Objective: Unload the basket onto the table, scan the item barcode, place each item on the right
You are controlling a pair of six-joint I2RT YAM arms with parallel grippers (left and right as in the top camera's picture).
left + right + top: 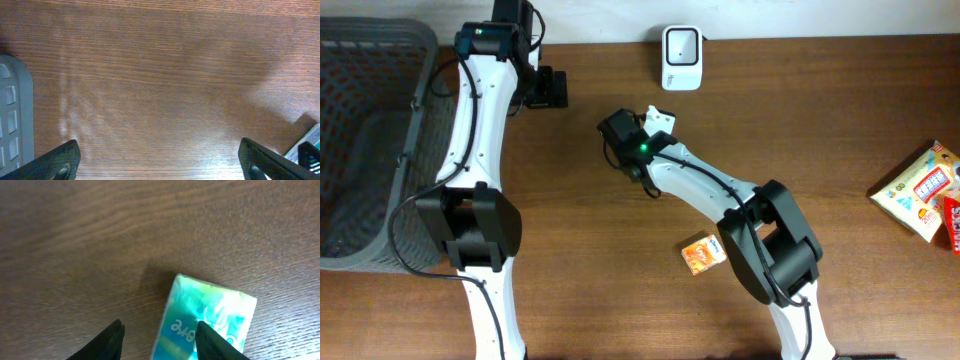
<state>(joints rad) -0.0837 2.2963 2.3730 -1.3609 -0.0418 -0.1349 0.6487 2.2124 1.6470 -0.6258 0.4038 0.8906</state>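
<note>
The teal packet sits at the right claw, long axis pointing ahead, offset under its right finger. The jaws are half closed; I cannot tell whether they are grasping it. The scanner stands near, just beyond. The left claw is released, well apart.

A dark brown wood-grain worktop filled nearly the whole overhead view. Beyond its far edge, at 12 o'clock, ran a pale off-white strip; wall or floor, it was unclear. Light fell softly, leaving a faint sheen and blurred shadows on the wood.
</note>
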